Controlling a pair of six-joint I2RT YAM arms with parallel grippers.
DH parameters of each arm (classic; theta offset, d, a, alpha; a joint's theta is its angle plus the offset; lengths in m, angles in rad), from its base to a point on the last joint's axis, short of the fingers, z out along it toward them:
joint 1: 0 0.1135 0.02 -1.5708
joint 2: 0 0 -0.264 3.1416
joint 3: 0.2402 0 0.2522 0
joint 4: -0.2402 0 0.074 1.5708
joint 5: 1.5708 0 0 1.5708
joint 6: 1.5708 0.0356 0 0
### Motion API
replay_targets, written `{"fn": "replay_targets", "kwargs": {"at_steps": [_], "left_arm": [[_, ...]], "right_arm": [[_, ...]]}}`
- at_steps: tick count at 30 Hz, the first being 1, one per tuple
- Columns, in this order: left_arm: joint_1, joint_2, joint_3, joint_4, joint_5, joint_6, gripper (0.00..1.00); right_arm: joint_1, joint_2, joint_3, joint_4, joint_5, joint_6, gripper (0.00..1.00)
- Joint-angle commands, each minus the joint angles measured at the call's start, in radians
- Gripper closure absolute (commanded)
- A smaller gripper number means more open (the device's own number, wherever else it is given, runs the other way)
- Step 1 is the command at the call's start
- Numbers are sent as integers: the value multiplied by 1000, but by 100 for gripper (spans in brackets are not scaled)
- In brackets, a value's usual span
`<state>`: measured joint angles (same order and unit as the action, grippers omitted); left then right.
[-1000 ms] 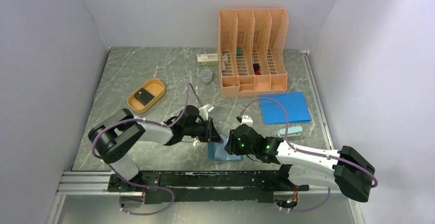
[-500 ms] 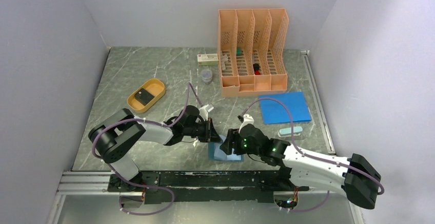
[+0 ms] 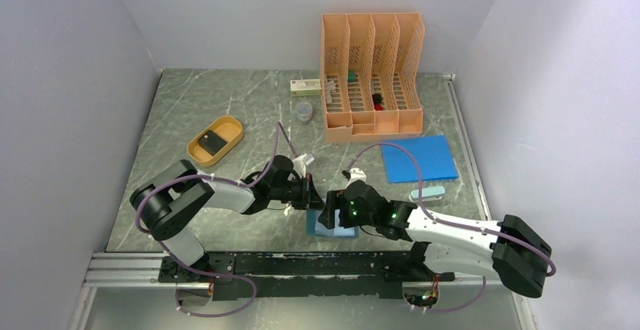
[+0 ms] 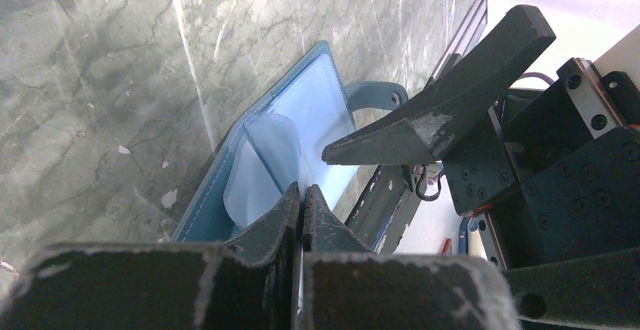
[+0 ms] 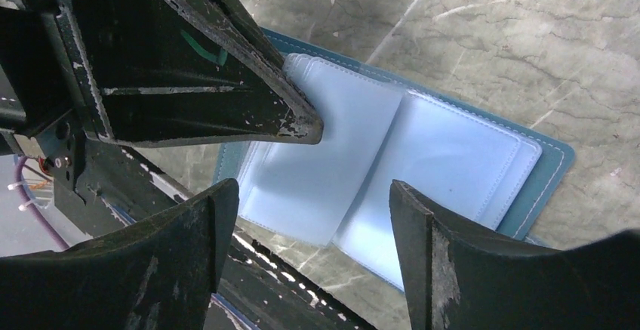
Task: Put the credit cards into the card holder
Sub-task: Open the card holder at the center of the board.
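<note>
open card holder (image 5: 460, 149), long axis left-right

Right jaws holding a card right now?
No: the right wrist view shows the right jaws wide apart with no card between them, above the open card holder.

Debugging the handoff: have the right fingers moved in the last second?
Yes. The right fingers have shifted slightly left, away from the blue sheet, over the wallet.
</note>
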<state>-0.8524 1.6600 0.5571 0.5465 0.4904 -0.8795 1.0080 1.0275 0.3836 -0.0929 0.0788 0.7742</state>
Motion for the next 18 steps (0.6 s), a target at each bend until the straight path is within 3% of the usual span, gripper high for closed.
{"fn": "replay_targets", "kwargs": {"at_steps": [1, 9, 18], "left_arm": [[1, -7, 3, 9, -13, -3, 95], [2, -14, 6, 4, -10, -1, 95], [1, -22, 1, 3, -9, 1, 95]], "right_arm": [[8, 32, 41, 18, 16, -8, 23], [11, 93, 65, -15, 43, -1, 25], [11, 111, 65, -80, 89, 24, 35]]}}
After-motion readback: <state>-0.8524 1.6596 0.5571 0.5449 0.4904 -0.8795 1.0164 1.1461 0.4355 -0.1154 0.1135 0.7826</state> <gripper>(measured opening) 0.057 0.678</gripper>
